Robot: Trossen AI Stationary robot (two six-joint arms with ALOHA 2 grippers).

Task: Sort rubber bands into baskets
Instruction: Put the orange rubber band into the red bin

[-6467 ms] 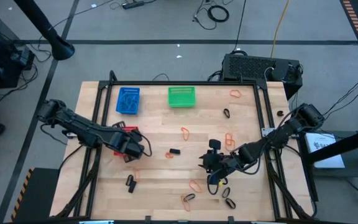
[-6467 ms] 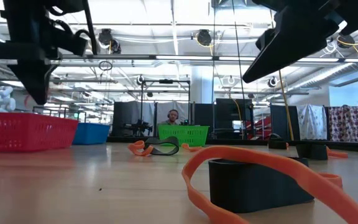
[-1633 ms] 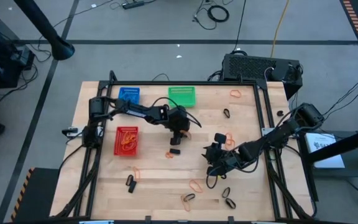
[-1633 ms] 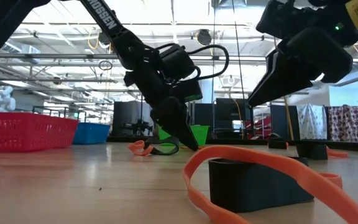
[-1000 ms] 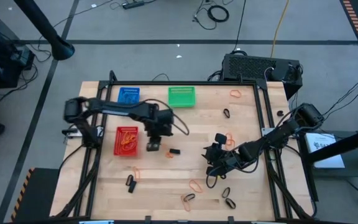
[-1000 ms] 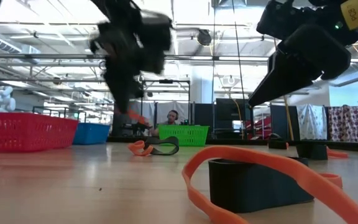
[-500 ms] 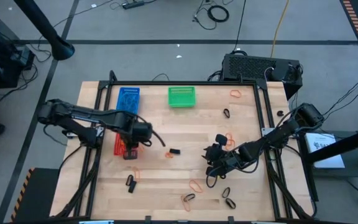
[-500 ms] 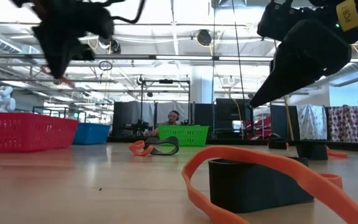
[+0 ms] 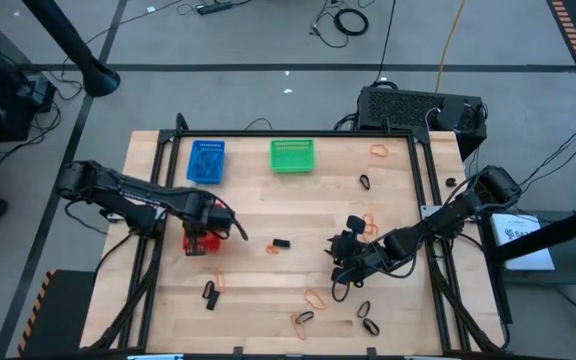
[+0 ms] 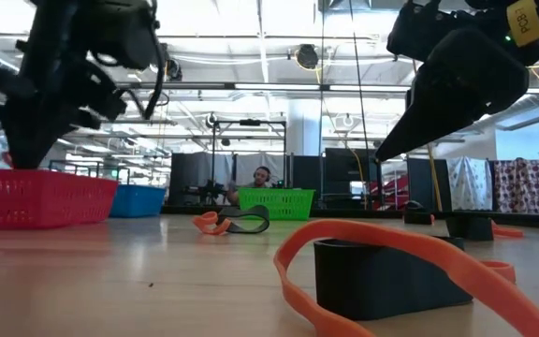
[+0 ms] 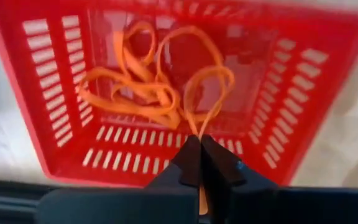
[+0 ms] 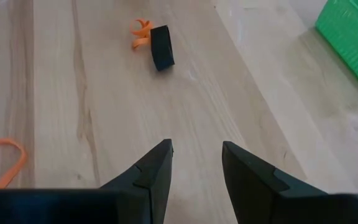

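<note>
My left gripper (image 11: 199, 152) hangs over the red basket (image 9: 196, 243) at the table's left, pointing down and shut on an orange rubber band (image 11: 209, 93). Several orange bands (image 11: 129, 93) lie on the red basket's floor. The blue basket (image 9: 206, 160) and the green basket (image 9: 292, 155) stand along the far edge. My right gripper (image 12: 196, 155) waits open over the wood right of the middle, with nothing between its fingers. A black band (image 12: 161, 46) lies on an orange one (image 12: 140, 30) ahead of it. My left gripper pinches one end of the orange band's loop (image 11: 197, 132) between its two fingertips, from above with the fingers pointing down. The band hangs below the fingers as an open loop inside the red basket's rim. Whether its lower end touches the bands beneath, I cannot tell.
Loose orange and black bands lie scattered: near the front edge (image 9: 315, 297), at the left front (image 9: 209, 295), in the middle (image 9: 281, 243) and at the far right (image 9: 378, 150). An orange band draped over a black one (image 10: 382, 271) fills the low view's foreground.
My left gripper has swung from the table's middle toward the left edge, carrying the orange band. It has tipped to point straight down and now stands over the red basket, still shut on the band.
</note>
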